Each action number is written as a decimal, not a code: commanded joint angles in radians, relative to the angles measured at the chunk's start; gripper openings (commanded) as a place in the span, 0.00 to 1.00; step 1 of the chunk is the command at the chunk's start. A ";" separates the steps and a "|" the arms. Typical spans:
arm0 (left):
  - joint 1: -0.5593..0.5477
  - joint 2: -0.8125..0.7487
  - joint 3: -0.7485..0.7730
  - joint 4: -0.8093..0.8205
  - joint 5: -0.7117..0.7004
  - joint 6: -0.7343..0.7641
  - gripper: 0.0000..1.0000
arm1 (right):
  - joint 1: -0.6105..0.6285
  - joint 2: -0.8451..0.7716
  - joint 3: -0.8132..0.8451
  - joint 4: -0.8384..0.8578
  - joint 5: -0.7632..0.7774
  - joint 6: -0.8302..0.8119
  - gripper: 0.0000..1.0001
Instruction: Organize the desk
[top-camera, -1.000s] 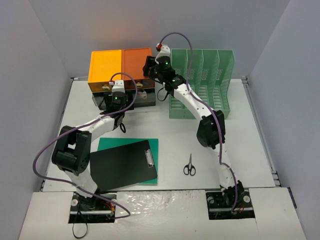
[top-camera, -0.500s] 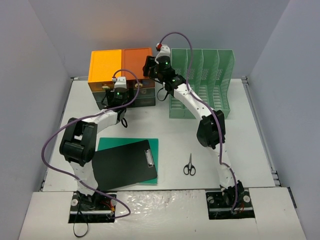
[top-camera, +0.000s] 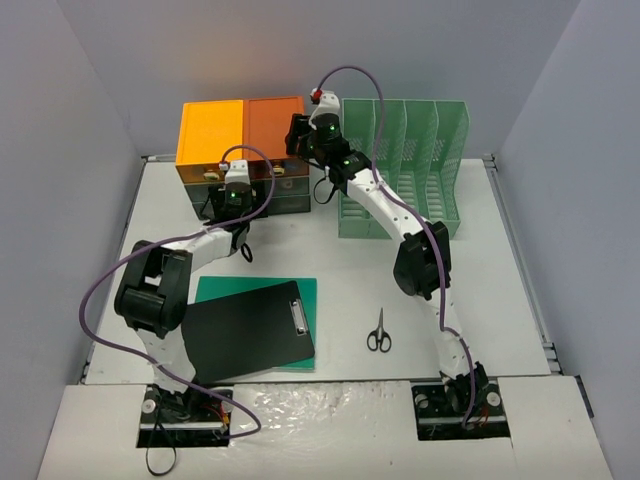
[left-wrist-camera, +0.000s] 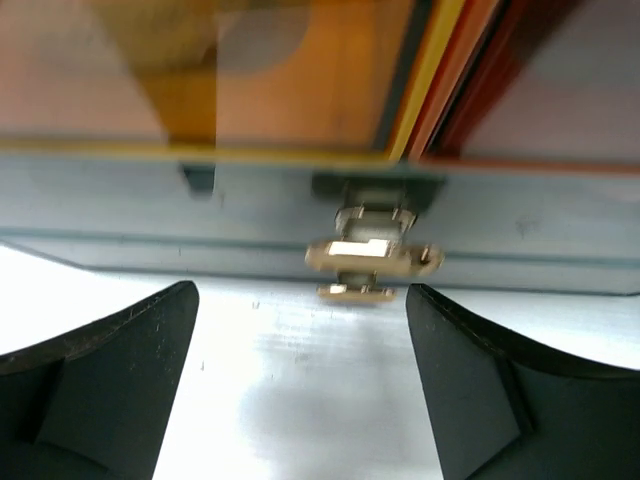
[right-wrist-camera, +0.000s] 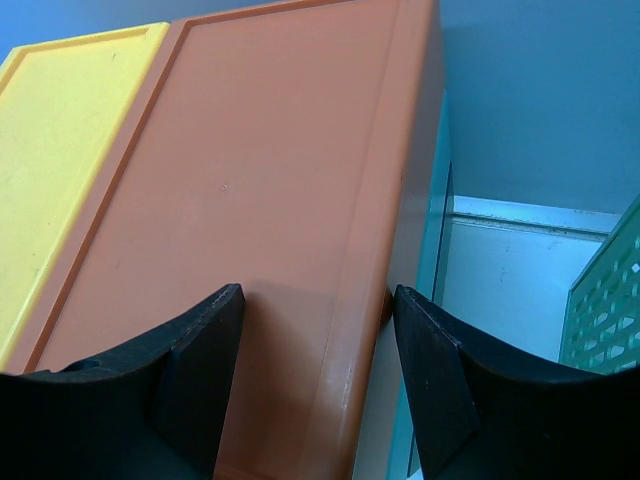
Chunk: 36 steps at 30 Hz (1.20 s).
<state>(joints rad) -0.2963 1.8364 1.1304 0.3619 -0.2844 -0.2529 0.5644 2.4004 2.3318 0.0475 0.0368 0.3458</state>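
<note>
The left gripper (left-wrist-camera: 300, 295) has its two matt black, wedge-shaped fingers (left-wrist-camera: 110, 370) spread wide, with nothing held between them. Just ahead of them, near the middle of the gap, a small brass-coloured metal handle (left-wrist-camera: 370, 258) juts from the smooth grey front of the drawer unit (left-wrist-camera: 250, 80). The picture is blurred, so it may be a pull or a latch. Under the fingers lies the desk (left-wrist-camera: 300, 400), glossy white and mirroring the handle.

The right gripper (right-wrist-camera: 318, 292) is parted as well. Its black fingers (right-wrist-camera: 200, 380) sit astride the right-hand edge of the unit's flat orange plastic top, though I cannot tell whether they touch it. To their left the top turns yellow. To their right stands the perforated green file rack (right-wrist-camera: 605, 300).

Only the wrist views show the finger gaps and the handle. Only the overhead view shows the whole desk, a white rectangle with thin metal rails between grey-lilac walls. It also shows what lies behind the hands, toward the arm bases. Behind the left gripper, a black clipboard (top-camera: 250, 335) with a metal clip rests on a green sheet (top-camera: 230, 288). Behind the right gripper lie black-handled scissors (top-camera: 378, 332).
</note>
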 joint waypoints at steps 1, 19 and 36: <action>-0.011 -0.103 -0.062 0.132 0.008 -0.077 0.82 | 0.059 -0.017 -0.027 -0.158 -0.081 -0.030 0.57; -0.018 0.020 -0.080 0.299 0.146 -0.160 0.82 | 0.069 0.009 -0.010 -0.159 -0.069 -0.034 0.57; 0.004 0.108 0.022 0.245 0.131 -0.072 0.82 | 0.073 0.022 0.000 -0.156 -0.063 -0.042 0.57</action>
<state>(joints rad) -0.3011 1.9689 1.0742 0.5721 -0.1467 -0.3709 0.5709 2.4001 2.3360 0.0402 0.0526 0.3359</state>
